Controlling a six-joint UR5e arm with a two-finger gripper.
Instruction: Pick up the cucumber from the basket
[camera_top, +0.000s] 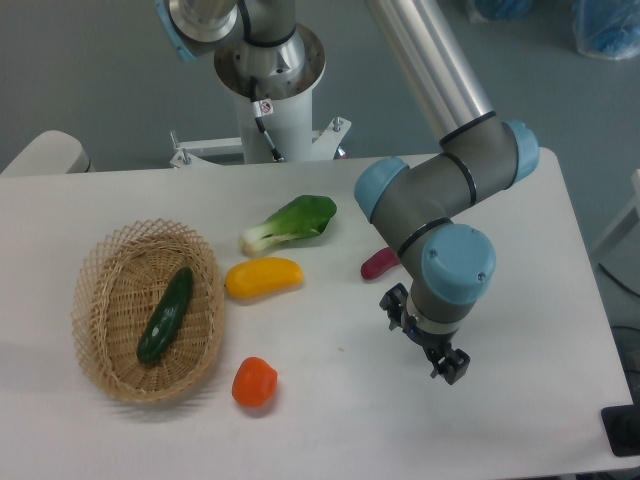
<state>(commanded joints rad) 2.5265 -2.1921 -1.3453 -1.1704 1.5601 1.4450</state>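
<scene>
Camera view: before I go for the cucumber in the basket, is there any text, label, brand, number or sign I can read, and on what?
No text is readable anywhere in this view.
Small white tag with a red mark on the white robot base column: too small and blurred to read.
Glossy dark green cucumber, oval tan woven wicker basket, black two-finger gripper: no lettering visible.
</scene>
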